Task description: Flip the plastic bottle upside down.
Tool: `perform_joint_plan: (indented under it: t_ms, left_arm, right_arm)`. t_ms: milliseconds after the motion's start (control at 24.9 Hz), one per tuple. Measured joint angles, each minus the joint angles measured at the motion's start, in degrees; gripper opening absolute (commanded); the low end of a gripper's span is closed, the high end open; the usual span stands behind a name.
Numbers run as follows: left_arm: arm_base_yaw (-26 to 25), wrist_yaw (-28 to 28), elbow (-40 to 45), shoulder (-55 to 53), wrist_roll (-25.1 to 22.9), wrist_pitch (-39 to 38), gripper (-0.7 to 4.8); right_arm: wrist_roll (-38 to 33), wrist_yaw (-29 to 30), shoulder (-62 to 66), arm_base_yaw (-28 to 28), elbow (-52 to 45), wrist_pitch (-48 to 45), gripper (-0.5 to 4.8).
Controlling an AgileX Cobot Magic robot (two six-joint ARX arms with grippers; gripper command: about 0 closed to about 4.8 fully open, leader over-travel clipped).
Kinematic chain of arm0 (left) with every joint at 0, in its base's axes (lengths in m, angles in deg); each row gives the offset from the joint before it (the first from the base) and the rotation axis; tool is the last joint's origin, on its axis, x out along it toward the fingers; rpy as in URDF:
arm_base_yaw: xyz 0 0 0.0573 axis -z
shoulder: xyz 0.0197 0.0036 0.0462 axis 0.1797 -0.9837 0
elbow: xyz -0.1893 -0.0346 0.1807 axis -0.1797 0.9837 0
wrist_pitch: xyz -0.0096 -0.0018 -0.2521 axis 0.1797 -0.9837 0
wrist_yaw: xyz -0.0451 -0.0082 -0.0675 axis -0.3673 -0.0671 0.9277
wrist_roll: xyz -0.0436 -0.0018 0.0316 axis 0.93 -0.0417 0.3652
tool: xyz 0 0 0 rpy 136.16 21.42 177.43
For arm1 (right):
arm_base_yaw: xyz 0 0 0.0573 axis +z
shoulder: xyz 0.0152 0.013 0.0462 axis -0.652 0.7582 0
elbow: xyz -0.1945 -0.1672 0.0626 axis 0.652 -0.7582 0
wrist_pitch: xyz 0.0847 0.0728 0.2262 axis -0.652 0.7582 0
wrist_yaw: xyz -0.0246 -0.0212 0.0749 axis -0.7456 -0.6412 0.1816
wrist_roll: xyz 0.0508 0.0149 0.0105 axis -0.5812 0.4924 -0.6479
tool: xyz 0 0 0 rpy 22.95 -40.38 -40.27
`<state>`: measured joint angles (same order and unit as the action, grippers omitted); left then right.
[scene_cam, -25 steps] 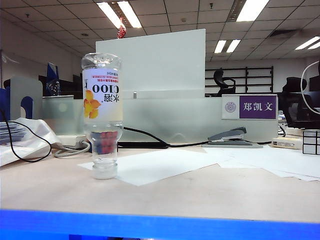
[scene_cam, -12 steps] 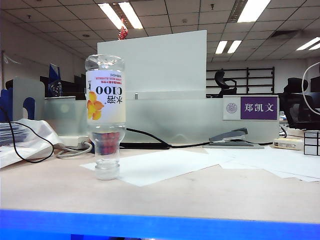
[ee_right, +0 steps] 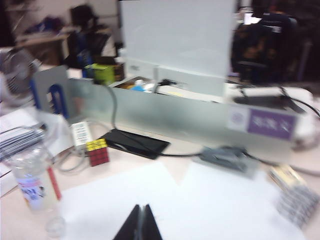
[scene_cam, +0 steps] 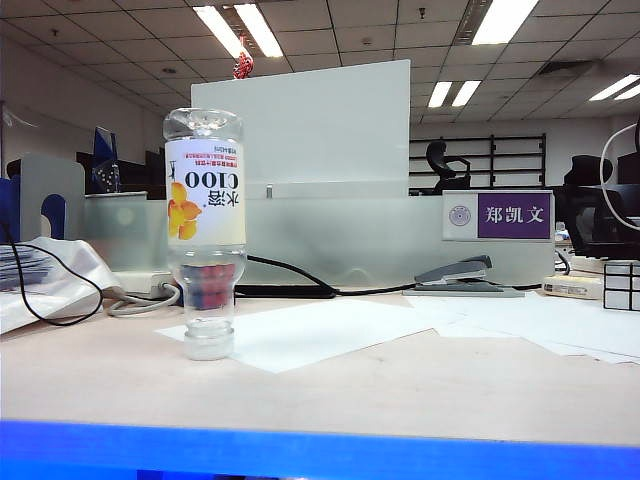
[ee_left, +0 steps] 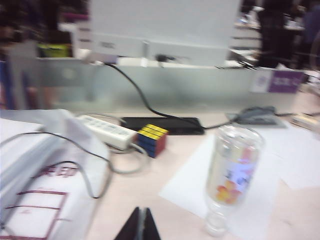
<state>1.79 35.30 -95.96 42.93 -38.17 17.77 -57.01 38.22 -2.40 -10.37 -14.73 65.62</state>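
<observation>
The plastic bottle (scene_cam: 205, 230) stands upside down on its white cap at the left of the table, its cream label with "C100" and an orange flower inverted. It also shows in the left wrist view as the bottle (ee_left: 231, 175), and in the right wrist view as the bottle (ee_right: 34, 185). My left gripper (ee_left: 141, 212) is shut and empty, back from the bottle and to one side of it. My right gripper (ee_right: 141, 209) is shut and empty too, over white paper, well away from the bottle. Neither gripper shows in the exterior view.
White paper sheets (scene_cam: 330, 330) lie on the table around and behind the bottle. A stapler (scene_cam: 465, 275), a name plate (scene_cam: 500, 215), a black cable (scene_cam: 290, 275) and a frosted divider (scene_cam: 340, 240) line the back. A puzzle cube (ee_left: 152, 139) and a power strip (ee_left: 107, 131) lie behind the bottle.
The bottle stays inverted on its cap; the exterior picture jolted slightly and came back. No arm appears in any exterior frame.
</observation>
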Motion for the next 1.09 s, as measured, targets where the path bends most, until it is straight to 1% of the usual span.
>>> perform_joint_plan:
  t_ms: [80,121,201,241,282,322,442,523,603,684,724,804,1086]
  left_arm:
    - [0.00,2.10,2.03,0.00,-0.02,1.01,-0.05]
    - [0.00,2.16,2.69,0.00,0.09,0.87,-0.05]
    - [0.04,2.64,3.43,0.00,0.68,1.42,-0.05]
    - [0.00,2.38,3.45,0.00,1.07,1.07,-0.04]
    - [-0.02,2.56,3.43,0.00,1.09,1.38,-0.04]
    - [0.02,2.01,3.43,0.00,1.16,2.10,-0.04]
    - [0.00,2.27,3.43,0.02,2.95,3.21,-0.04]
    - [-0.04,2.23,3.43,0.02,3.93,3.74,-0.04]
    - [0.00,2.25,3.43,0.00,5.01,3.67,-0.04]
    - [-0.02,2.21,3.43,0.00,5.18,3.69,-0.04]
    - [0.00,2.23,3.43,0.02,5.18,3.72,-0.04]
    - [0.00,2.23,3.43,0.02,5.18,3.72,-0.04]
    - [0.00,2.23,3.43,0.00,5.18,3.72,-0.04]
  right_arm:
    - [-1.66,-4.15,-9.51,-0.02,-4.59,3.91,-0.05]
    - [-2.34,-6.27,-11.04,0.04,-6.58,6.10,-0.06]
    - [-2.95,-10.95,-10.36,-1.07,-7.37,12.66,-0.06]
    - [-2.99,-11.91,-9.79,-1.44,-8.92,12.09,-0.06]
    - [-3.06,-11.17,-9.90,-1.66,-11.50,9.53,-0.06]
    - [-2.80,-10.36,-10.75,-1.60,-14.05,6.38,-0.06]
    - [-2.40,-10.34,-10.99,-1.42,-24.11,-12.98,-0.05]
    - [-2.38,-10.23,-10.91,-1.42,-30.16,-23.56,-0.05]
    - [-2.38,-10.27,-10.91,-1.49,-39.58,-38.69,0.00]
    - [-2.36,-10.93,-10.82,-1.51,-45.44,-47.54,0.00]
    - [-2.38,-10.95,-10.95,-1.51,-46.80,-50.69,0.00]
    - [-2.40,-10.78,-11.04,-1.49,-47.76,-50.51,0.00]
    - [-2.38,-10.25,-11.02,-1.49,-47.76,-37.53,0.00]
